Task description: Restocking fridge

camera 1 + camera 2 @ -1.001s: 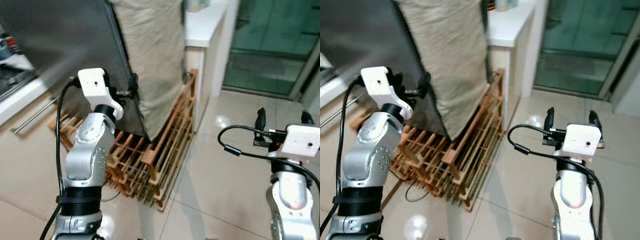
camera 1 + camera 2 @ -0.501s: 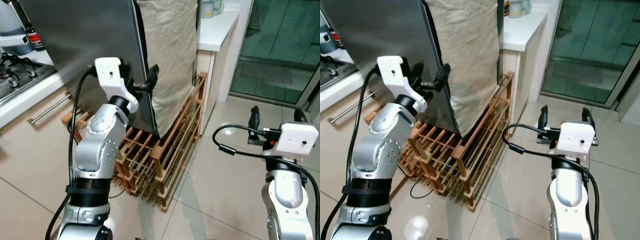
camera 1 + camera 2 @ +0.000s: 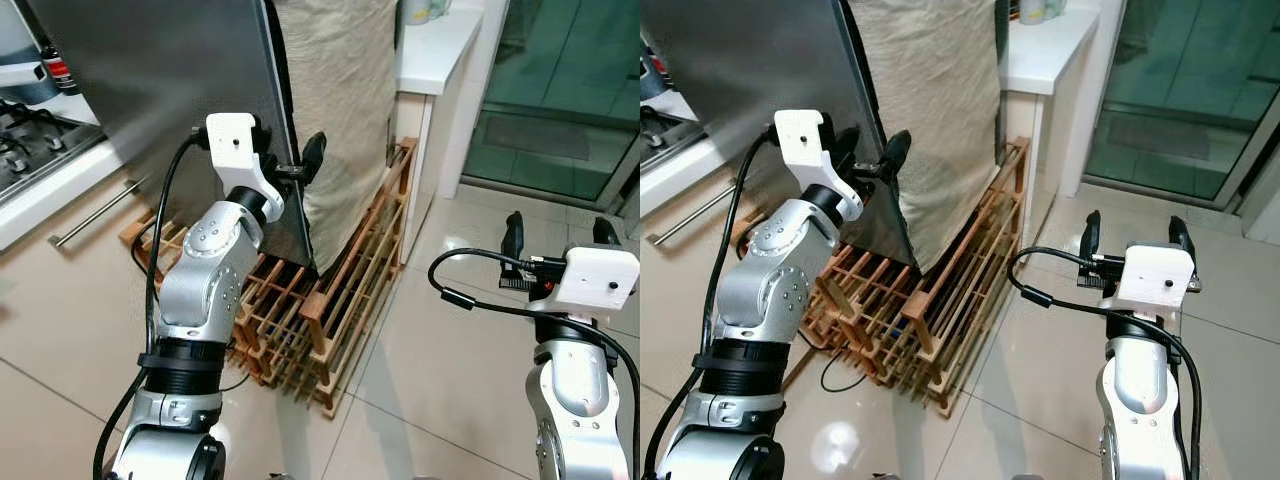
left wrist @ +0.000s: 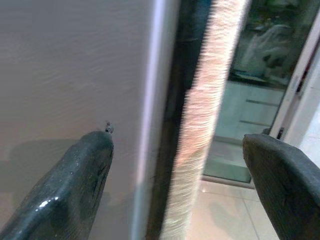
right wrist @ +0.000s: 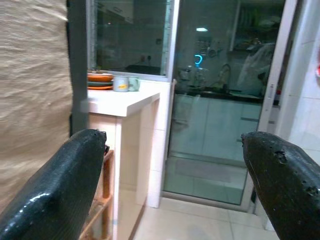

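The fridge door stands left of the cloth-draped fridge side, its edge between the spread fingers of the left gripper. The right gripper hangs open over the tiled floor.

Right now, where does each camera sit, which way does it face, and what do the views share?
Left eye and right eye views: on the head, looking down at the fridge door, wooden rack, both arms.
Left wrist view: along the open left gripper, its fingers straddling the door edge.
Right wrist view: along the open right gripper, toward the white counter and glass door.
Shared: the beige cloth appears in all views.
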`<state>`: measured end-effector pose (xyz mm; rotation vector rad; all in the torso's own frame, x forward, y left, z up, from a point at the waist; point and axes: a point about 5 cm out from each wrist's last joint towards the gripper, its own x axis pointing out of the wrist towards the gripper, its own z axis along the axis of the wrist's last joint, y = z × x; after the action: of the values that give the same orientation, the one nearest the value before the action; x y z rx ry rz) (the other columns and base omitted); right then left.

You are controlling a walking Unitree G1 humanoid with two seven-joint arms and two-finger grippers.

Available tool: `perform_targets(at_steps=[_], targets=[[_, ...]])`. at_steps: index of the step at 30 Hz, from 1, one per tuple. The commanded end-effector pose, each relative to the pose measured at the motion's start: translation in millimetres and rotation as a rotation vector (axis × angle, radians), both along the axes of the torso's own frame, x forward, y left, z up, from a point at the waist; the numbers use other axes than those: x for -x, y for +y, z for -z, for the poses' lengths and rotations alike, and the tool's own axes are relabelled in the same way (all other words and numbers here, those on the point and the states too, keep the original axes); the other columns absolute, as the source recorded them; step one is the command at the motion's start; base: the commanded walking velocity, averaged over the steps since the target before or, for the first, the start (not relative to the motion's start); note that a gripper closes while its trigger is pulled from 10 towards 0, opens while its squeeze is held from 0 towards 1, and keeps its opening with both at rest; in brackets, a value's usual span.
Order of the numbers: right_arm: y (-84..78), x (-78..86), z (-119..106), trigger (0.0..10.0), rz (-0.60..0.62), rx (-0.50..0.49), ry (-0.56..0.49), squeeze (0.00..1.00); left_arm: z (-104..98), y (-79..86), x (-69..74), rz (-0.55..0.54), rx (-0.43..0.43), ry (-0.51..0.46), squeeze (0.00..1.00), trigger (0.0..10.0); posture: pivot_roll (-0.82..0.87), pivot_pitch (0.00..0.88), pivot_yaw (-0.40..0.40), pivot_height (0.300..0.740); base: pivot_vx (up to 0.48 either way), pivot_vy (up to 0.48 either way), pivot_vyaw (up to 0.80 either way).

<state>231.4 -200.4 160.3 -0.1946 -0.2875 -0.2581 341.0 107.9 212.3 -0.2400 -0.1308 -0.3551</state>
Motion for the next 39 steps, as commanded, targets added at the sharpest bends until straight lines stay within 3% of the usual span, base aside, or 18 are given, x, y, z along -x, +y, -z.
perform_targets(at_steps=[1, 14, 24, 30, 39], targets=[[0.7, 1.5, 1, 10.0, 0.002, 0.002, 0.008, 0.00, -3, 3.5, -3.5, -0.011, 0.000, -0.004, 0.00, 10.0, -0.14, 0.000, 0.133, 0.732, 0.000, 0.000, 0.00], [-0.7, 3.0, 3, 10.0, 0.010, 0.003, 0.015, 0.00, 0, -5.6, -4.4, 0.057, 0.010, 0.018, 0.00, 10.0, -0.15, 0.000, 0.140, 0.732, 0.000, 0.000, 0.00], [3.1, 2.6, 1, 10.0, -0.009, 0.029, 0.004, 0.00, 4, 1.0, -8.3, 0.047, -0.016, 0.028, 0.00, 10.0, -0.15, 0.000, 0.140, 0.732, 0.000, 0.000, 0.00], [4.4, 2.2, -4, 10.0, -0.010, 0.052, -0.018, 0.00, 1, 7.8, -16.2, 0.043, 0.013, 0.024, 0.00, 10.0, -0.15, 0.000, 0.136, 0.732, 0.000, 0.000, 0.00], [4.8, 0.2, -4, 10.0, -0.010, 0.046, -0.018, 0.00, -7, -9.4, -25.7, 0.099, 0.043, 0.003, 0.00, 10.0, -0.15, 0.000, 0.133, 0.732, 0.000, 0.000, 0.00]])
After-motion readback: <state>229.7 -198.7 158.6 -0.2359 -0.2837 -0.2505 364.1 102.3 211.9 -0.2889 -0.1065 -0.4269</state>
